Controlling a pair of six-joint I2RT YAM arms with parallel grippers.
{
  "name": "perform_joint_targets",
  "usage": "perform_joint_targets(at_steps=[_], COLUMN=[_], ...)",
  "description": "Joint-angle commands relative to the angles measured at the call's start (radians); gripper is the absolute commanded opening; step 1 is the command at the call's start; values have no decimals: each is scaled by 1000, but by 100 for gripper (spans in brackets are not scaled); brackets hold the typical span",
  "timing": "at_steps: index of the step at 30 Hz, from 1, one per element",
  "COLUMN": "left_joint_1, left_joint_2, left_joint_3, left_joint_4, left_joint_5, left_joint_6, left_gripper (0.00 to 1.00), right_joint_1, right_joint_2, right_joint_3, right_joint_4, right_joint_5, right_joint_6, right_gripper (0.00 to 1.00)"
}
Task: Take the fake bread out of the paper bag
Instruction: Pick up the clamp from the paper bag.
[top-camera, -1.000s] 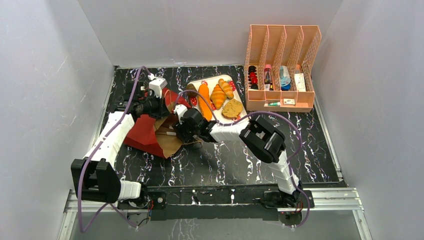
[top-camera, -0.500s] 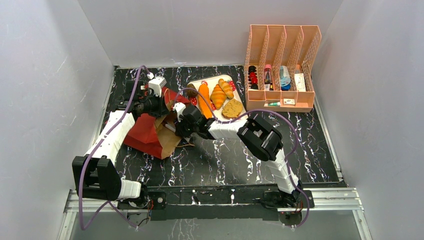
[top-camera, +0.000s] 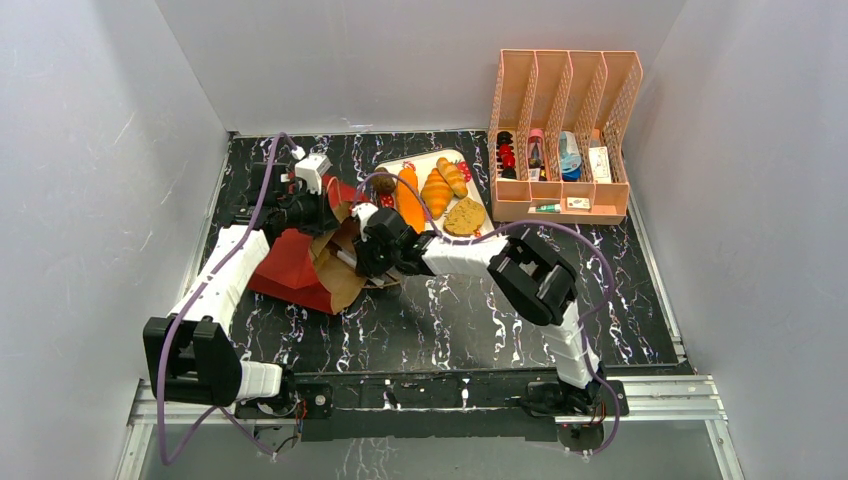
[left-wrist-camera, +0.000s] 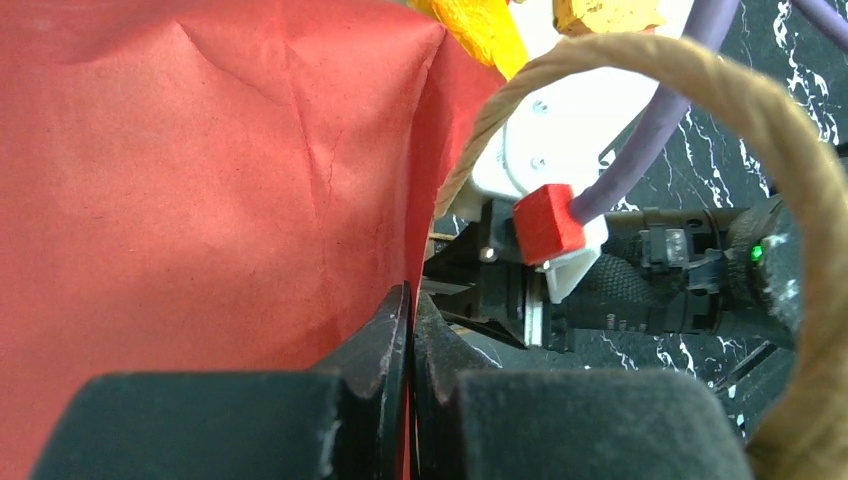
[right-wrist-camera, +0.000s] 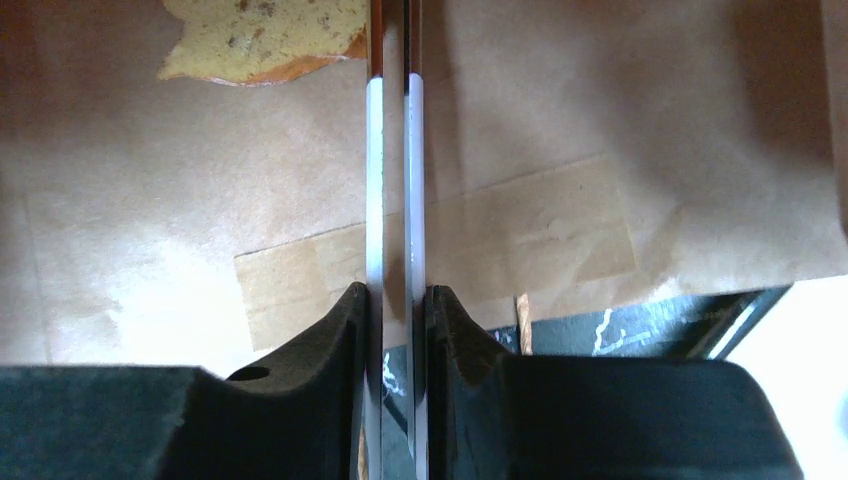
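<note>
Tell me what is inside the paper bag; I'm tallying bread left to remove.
One tan bread slice lies inside the paper bag, beside the metal tongs. The bag's walls hide anything deeper.

Red paper bag (left-wrist-camera: 200, 180), tan, seemingly speckled slice (right-wrist-camera: 270, 35)

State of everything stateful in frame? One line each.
left hand, shut on paper bag edge
right hand, shut on tongs
tongs, squeezed together, reaching into bag
paper bag, on its side, mouth open
bread slice, inside bag
tray, holding loaves
</note>
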Motion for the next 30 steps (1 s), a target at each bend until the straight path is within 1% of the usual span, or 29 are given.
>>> perform_joint_targets(at_steps=[1, 6, 12, 17, 21, 23, 30], left_joint_1=[6, 7, 7, 7, 7, 7, 7], left_joint_2=[-46, -58, -74, -93, -113, -124, -138], left_joint_3=[-2, -1, -10, -29, -39, -42, -56], left_joint_4=[-19, -3, 1, 21, 25, 23, 30], left_joint_5=[11, 20, 23, 28, 32, 34, 44], left_joint_6=[-12, -22, -25, -38, -42, -42, -49], left_gripper=[0, 0, 0, 0, 0, 0, 0], right_joint_1=[-44, -79, -132, -147, -168, -180, -197], right_joint_2=[-123, -180, -249, -300, -384, -434, -586], right_joint_3=[3, 3, -31, -62, -146, -203, -350], right_joint_4=[-42, -92, -121, -170, -174, -160, -148], right_joint_5=[21, 6, -71, -148, -235, -304, -409], right_joint_6=[100, 151, 226, 278, 361, 413, 576], right_gripper=[0, 0, 0, 0, 0, 0, 0])
